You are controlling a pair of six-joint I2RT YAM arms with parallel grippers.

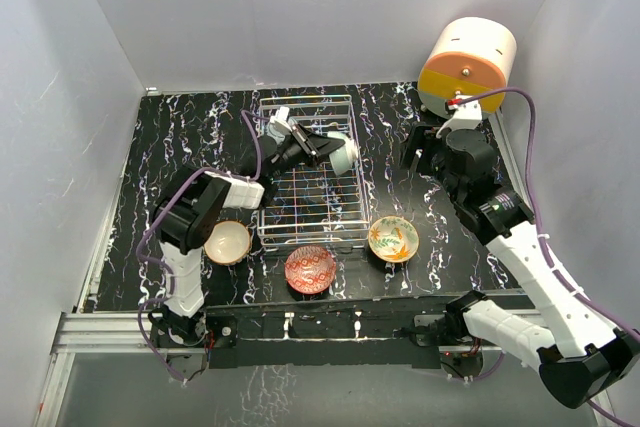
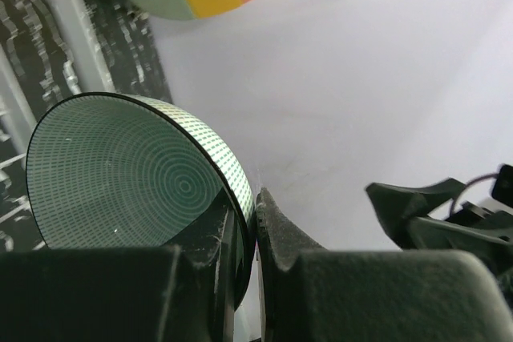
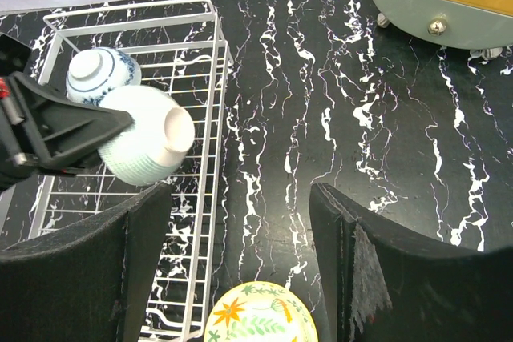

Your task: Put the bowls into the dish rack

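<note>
Left tool: we see the left gripper (image 2: 255, 215) clamped on the rim of the pale mint ceramic bowl (image 2: 120, 174), one finger (image 2: 228, 258) inside the rim and the other outside.
Mint bowl: it is tipped on its side over the right edge of the silvery-white wire dish rack (image 1: 300, 197); we cannot tell whether it touches the wires.
Right tool: the right gripper (image 3: 239, 194) has its jaws wide apart with nothing between them. It hangs over the black marbled table (image 3: 321, 102), between the rack and the cream-and-orange cylindrical drawer unit (image 1: 467, 62).
In the rack: we find the blue-white patterned bowl (image 3: 100, 74) upside down in the far left corner.
On the table: the cream-tan bowl (image 1: 228, 242) sits just left of the rack, the red patterned bowl (image 1: 310, 269) at its near edge, and the yellow-green leafy bowl (image 1: 393, 238) just right of it.
</note>
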